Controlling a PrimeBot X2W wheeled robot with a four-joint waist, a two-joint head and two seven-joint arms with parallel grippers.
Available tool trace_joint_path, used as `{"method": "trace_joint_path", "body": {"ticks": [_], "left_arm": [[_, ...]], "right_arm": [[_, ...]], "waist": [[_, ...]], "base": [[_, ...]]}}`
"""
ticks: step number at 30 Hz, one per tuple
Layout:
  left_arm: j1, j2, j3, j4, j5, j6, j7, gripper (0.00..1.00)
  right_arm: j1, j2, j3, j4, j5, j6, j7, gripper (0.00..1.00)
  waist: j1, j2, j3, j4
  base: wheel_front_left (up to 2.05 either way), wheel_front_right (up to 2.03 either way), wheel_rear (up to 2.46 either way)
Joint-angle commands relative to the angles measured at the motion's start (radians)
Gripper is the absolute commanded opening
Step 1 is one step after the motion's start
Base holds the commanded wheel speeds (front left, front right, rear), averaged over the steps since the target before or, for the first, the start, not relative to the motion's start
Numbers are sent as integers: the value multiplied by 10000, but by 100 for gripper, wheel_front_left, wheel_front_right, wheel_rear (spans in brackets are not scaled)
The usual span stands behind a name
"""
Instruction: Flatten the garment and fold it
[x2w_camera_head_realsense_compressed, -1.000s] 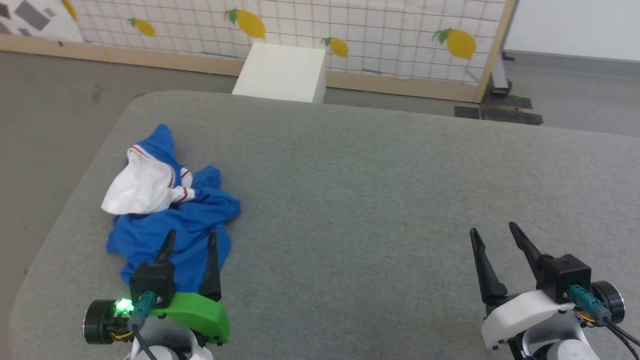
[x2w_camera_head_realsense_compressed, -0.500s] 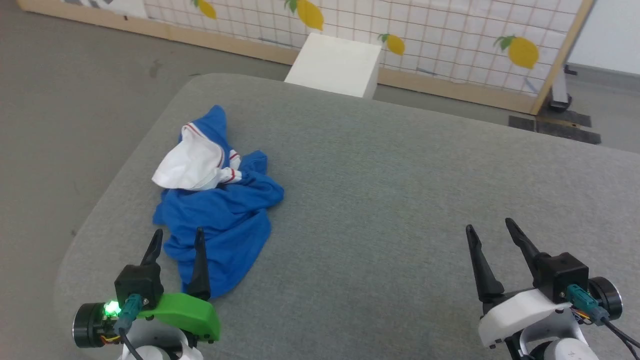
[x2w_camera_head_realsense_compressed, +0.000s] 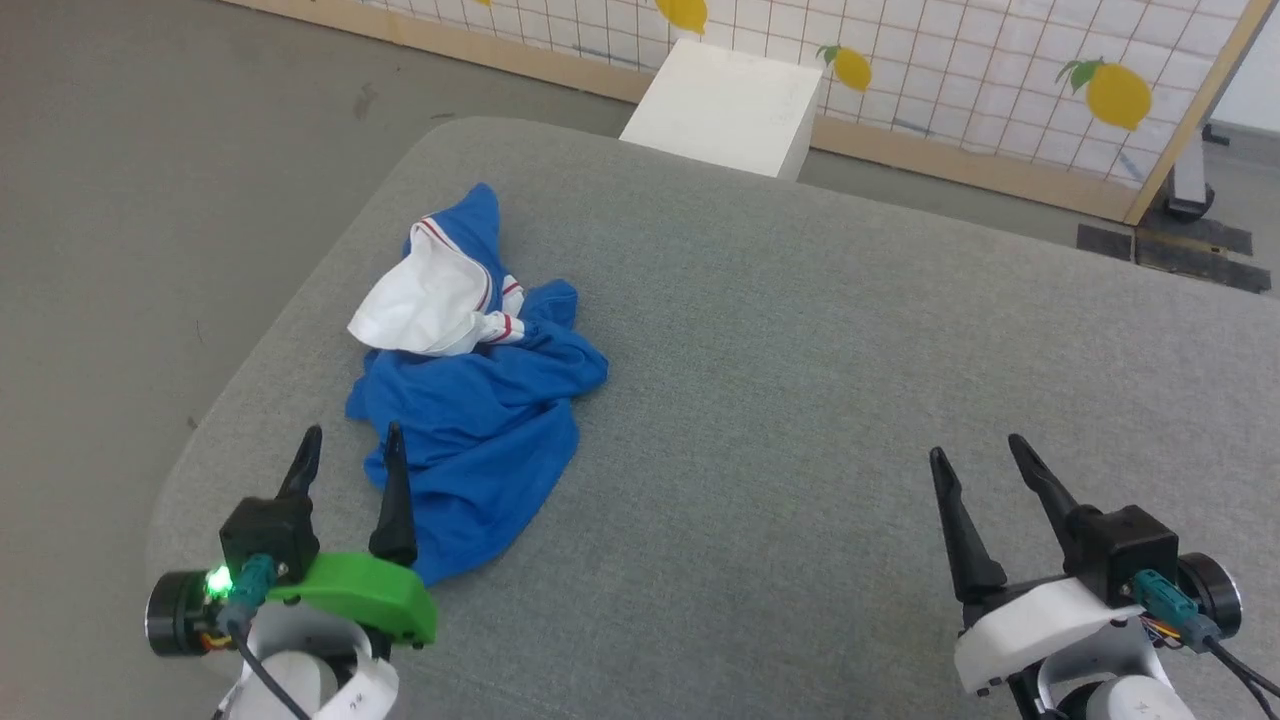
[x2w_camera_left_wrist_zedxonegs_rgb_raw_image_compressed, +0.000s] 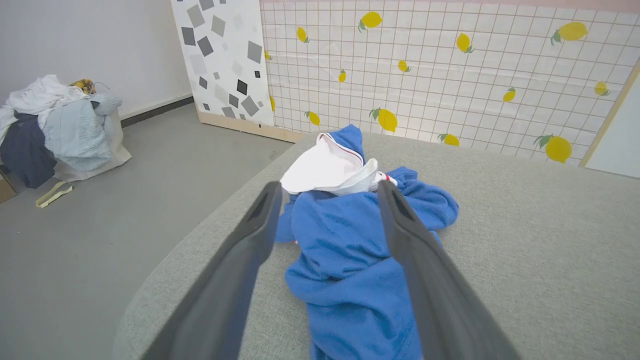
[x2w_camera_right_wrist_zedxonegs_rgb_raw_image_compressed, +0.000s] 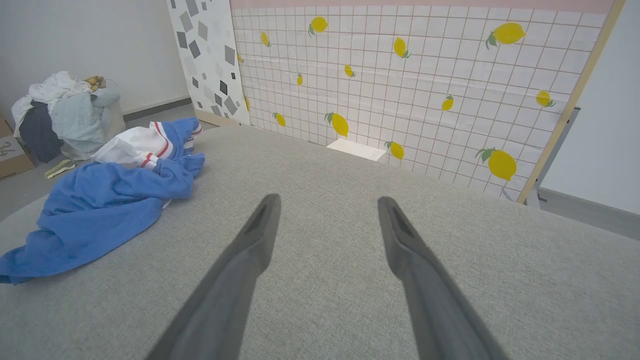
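**Just ahead of L gripper: garment in a crumpled heap, both pincers spread, nothing held**

The garment lies bunched and unfolded on the grey padded top. Its near blue hem reaches back alongside the L gripper's inner finger. In the head view that finger overlaps the cloth edge, but contact can't be told. In the L wrist view the blue body shows btw the two dark fingers and runs on past the tips. Those fingers stand wide apart w/ nothing clamped. Beyond the tips, at the heap's far end, a white sleeve panel w/ thin red stripes sits on top of the blue, and a blue peak rises behind it.

R gripper is well apart from the garment, which lies far off to its left. In the R wrist view there is bare grey fabric btw and ahead of its fingers. These are also spread wide and hold nothing.

L gripper's mount is green w/ a small green light lit; R's mount is white.

Ahead of both grippers, past the top's far edge, a white box stands on the floor against a wood-framed screen w/ grid & lemon print. To the L gripper's left, beyond the top's rounded corner, is grey floor. Further out that way, in the L wrist view, a pile of mixed clothes sits by the wall, near a panel w/ grey squares.
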Motion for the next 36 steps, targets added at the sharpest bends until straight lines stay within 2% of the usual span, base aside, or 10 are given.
{"method": "trace_joint_path", "body": {"ticks": [1, 7, 12, 18, 21, 24, 32, 36], "left_arm": [[-382, 17, -6, 191, -179, -114, -95, 100], [-1656, 342, -305, 1505, -618, -422, -187, 100], [-3154, 926, -986, 3038, -1468, -528, 405, 100], [-4668, 1880, -2441, 4434, -3642, -590, 2018, 100], [-5459, 2509, -3134, 5251, -4971, -630, 3220, 100], [-5910, 2912, -3589, 5901, -5822, -660, 4067, 100], [-6381, 3511, -4429, 7303, -7957, -739, 6000, 100], [-6455, 3707, -4785, 7749, -8894, -778, 6628, 100]], "right_arm": [[-211, 13, -6, 23, 61, 47, -101, 100], [-321, 15, 49, 64, 105, 50, -110, 100], [-473, 16, 159, 61, 100, 53, -96, 100], [-675, 18, 229, 102, 65, 56, -97, 100], [-874, 19, 300, 116, 45, 59, -106, 100], [-1041, 19, 402, 130, 13, 60, -111, 100], [-1487, 21, 596, 162, -29, 65, -111, 100], [-1650, 22, 652, 207, -4, 67, -145, 100]], "waist": [[0, 86, 81, 13], [0, 91, 359, -106], [0, 96, 677, -330], [0, 102, 1135, -578], [0, 105, 1516, -732], [0, 108, 1823, -866], [0, 116, 2554, -1233], [0, 120, 2835, -1359]], "base": [[0, 0, 0], [0, 0, 0], [0, 0, 0], [0, 0, 0], [0, 0, 0], [0, 0, 0], [0, 0, 0], [0, 0, 0]]}}
